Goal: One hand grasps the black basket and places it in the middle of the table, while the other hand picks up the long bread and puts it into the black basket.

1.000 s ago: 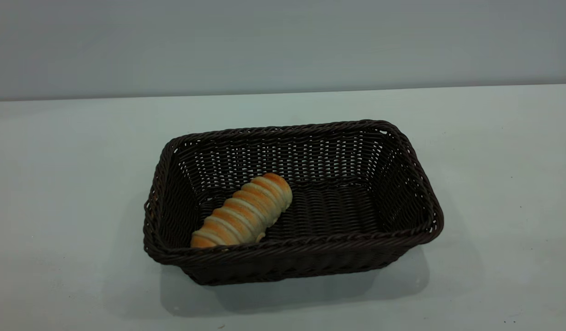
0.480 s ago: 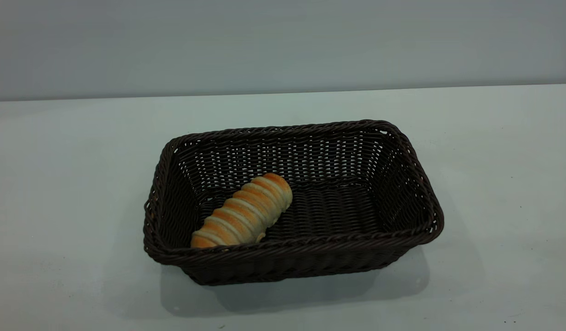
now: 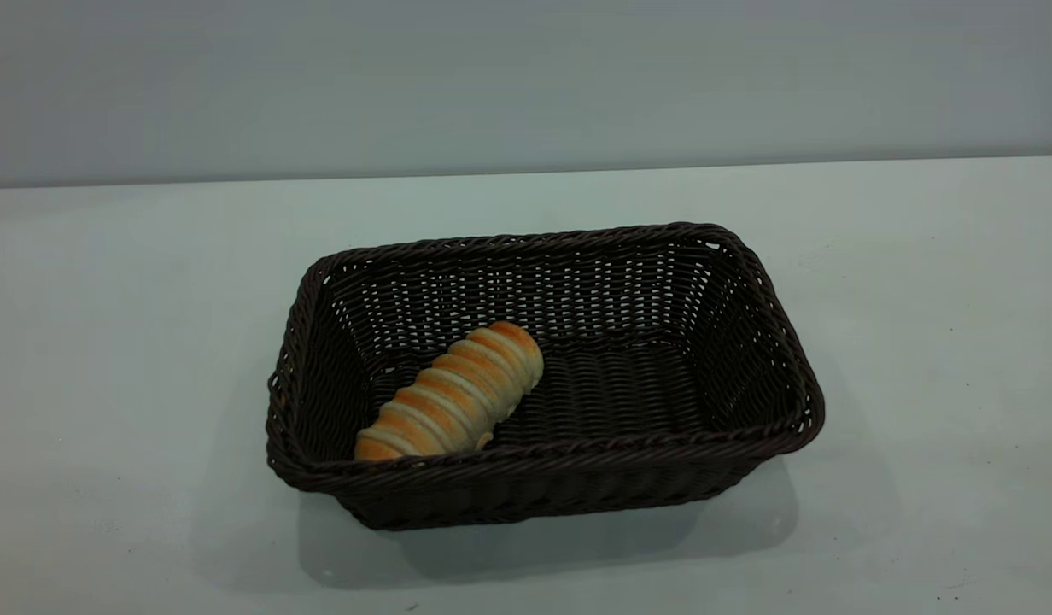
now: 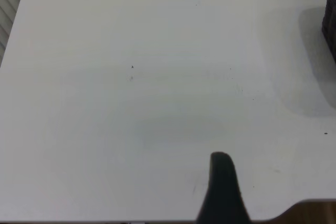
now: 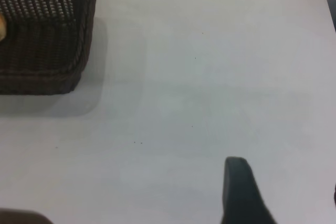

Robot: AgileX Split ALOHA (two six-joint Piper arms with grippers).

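Long bread (image 3: 451, 395) diagonal in black basket (image 3: 774, 359)

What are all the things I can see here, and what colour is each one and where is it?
black basket: one, dark brown-black wicker, sitting near the middle of the table.
long bread: one, golden-orange with cream stripes, lying slanted inside the basket, toward its left end in the exterior view.
table: one, pale white-grey with tiny dark specks, under everything.
wall: one, plain grey, behind the table.
left gripper: one dark finger shows in the left wrist view, over bare table, away from the basket.
right gripper: one dark finger shows in the right wrist view, over bare table, away from the basket.
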